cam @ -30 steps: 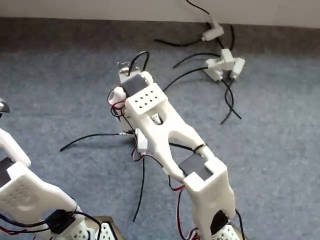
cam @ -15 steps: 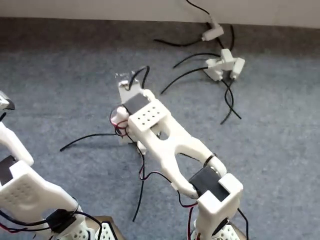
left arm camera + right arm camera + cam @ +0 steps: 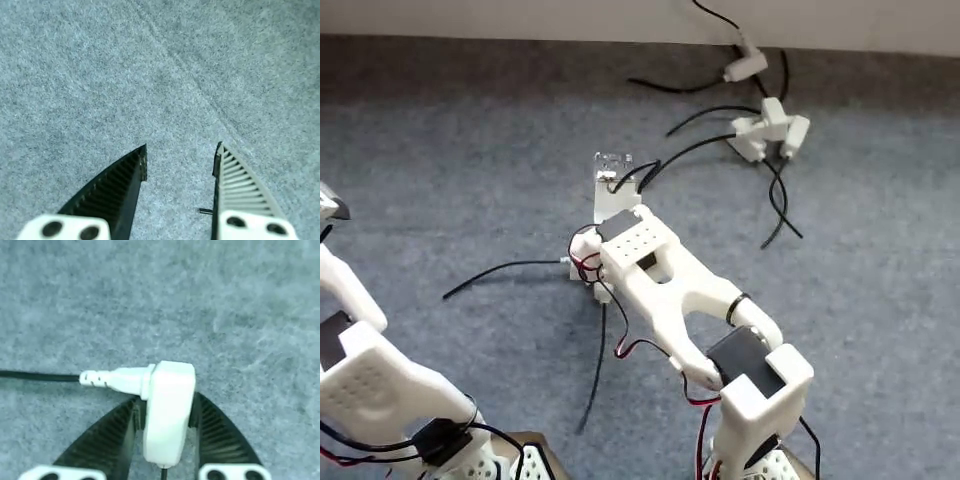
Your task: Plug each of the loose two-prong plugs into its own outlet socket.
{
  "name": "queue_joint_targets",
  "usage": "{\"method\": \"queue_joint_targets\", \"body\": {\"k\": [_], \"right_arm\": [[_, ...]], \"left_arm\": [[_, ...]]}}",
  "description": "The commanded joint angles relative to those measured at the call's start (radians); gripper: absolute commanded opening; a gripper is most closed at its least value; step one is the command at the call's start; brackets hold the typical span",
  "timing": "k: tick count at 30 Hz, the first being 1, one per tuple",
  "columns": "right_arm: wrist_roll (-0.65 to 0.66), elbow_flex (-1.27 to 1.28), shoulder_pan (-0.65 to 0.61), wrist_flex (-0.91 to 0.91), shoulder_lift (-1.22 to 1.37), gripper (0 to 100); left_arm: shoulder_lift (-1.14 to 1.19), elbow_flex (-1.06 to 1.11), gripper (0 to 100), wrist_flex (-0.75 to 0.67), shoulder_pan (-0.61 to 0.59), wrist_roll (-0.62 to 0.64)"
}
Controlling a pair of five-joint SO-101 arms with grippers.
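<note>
White plastic shells both arms on the grey carpet (image 3: 440, 150). At left, the left arm (image 3: 370, 385) sits folded in the frame's lower corner, where it was a second ago, its left gripper (image 3: 181, 147) spread open over bare pile. At centre, the right arm (image 3: 670, 290) has lowered its gripper toward the carpet since then, its elbow now lower and its wrist nearer mid-frame. It stretches low across the carpet, and the right gripper (image 3: 167, 400) is closing both jaws around an outlet socket with a two-prong plug (image 3: 167, 410) in its side, the plug's black cable (image 3: 505, 268) trailing away leftward. At right, well apart from that socket, outlet sockets (image 3: 768, 130) lie amid more black leads (image 3: 780, 215), with another white plug (image 3: 744, 67) just before the pale wall (image 3: 520, 15) behind.
</note>
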Motion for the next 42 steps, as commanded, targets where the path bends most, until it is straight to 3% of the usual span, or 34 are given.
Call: {"method": "queue_joint_targets", "body": {"k": [1, 8, 19, 24, 29, 37, 42], "right_arm": [[-0.011, -0.004, 0.018, -0.013, -0.047, 1.1], [0.060, -0.012, 0.122, 0.101, -0.054, 1.5], [0.310, -0.013, 0.499, 0.176, -0.295, 1.5], [0.471, -0.015, 0.619, -0.033, -0.314, 1.5], [0.588, -0.056, 0.633, -0.240, -0.211, 1.5], [0.638, -0.544, 0.656, -0.289, 0.214, 1.5], [0.638, -0.951, 0.676, -0.151, 0.490, 1.9]], "left_arm": [[-0.008, -0.005, 23, -0.008, 0.016, -0.003], [-0.008, -0.005, 23, -0.008, 0.016, -0.005], [-0.008, -0.005, 22, -0.006, 0.019, -0.002], [-0.008, -0.005, 22, 0.031, 0.036, -0.003], [-0.008, -0.005, 22, 0.066, 0.062, -0.003], [-0.010, -0.007, 22, 0.066, 0.073, -0.005], [-0.016, -0.012, 22, 0.063, 0.084, -0.005]]}}
